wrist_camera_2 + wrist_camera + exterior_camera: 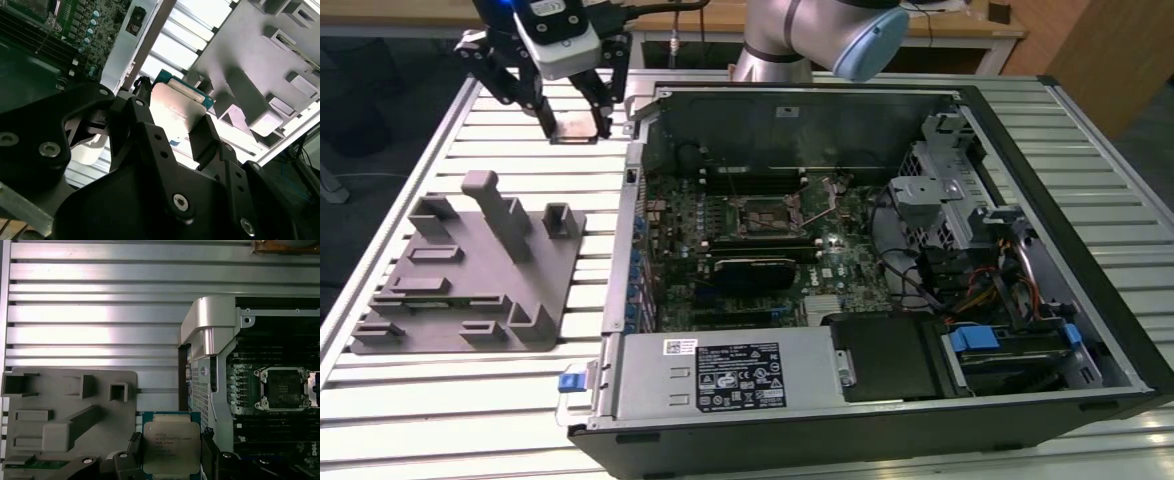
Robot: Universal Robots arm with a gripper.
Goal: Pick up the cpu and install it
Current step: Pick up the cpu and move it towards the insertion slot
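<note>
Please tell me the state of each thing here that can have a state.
gripper: shut on the cpu, over the table.
cpu: gripped at its edges, not yet installed.
socket: open, no chip in it.
computer case: side open, inside exposed.
grey tray: flat on the table, beside the case.

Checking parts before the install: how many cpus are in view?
1. The cpu is clamped in the gripper, raised above the table beside the computer case. Others could be hidden.
</note>
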